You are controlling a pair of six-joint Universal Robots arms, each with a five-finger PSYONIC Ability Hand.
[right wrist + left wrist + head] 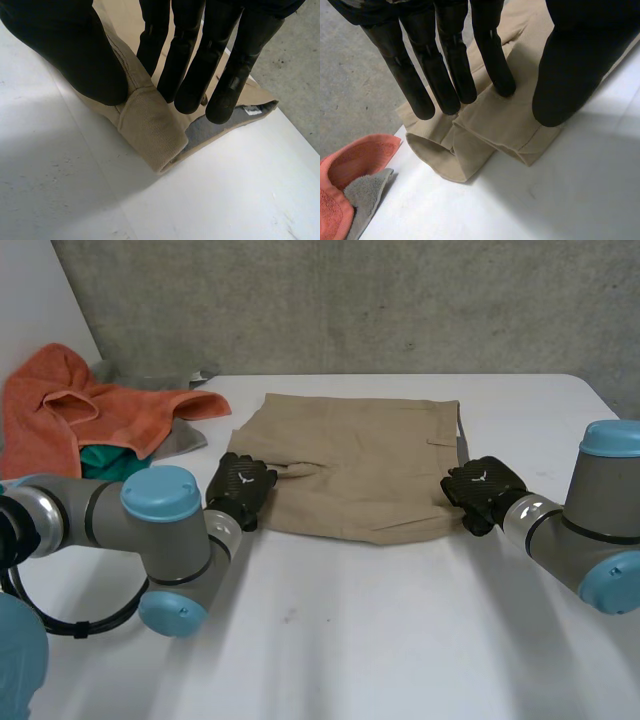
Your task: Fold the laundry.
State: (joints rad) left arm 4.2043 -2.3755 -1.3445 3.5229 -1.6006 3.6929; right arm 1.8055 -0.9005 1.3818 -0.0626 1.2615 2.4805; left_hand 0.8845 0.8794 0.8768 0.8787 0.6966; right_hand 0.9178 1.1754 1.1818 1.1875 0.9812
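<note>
While both black hands rest at its near edge, a tan woven garment [360,465], folded into a rough rectangle, lies flat in the middle of the white table [400,640]. Its cloth is smooth twill with stitched hems; two open leg ends [445,155] lie side by side at the left corner, and a grey inner lining [210,132] shows at the right one. The left hand [240,488] keeps its fingers [450,75] straight, tips and thumb resting on the flat cloth, gripping nothing. The right hand [483,490] pinches a raised ridge of the thick edge [150,125] between thumb and fingers. At the table's far left lies a heap of looped orange terry towel [70,415] over teal cloth [105,462].
</note>
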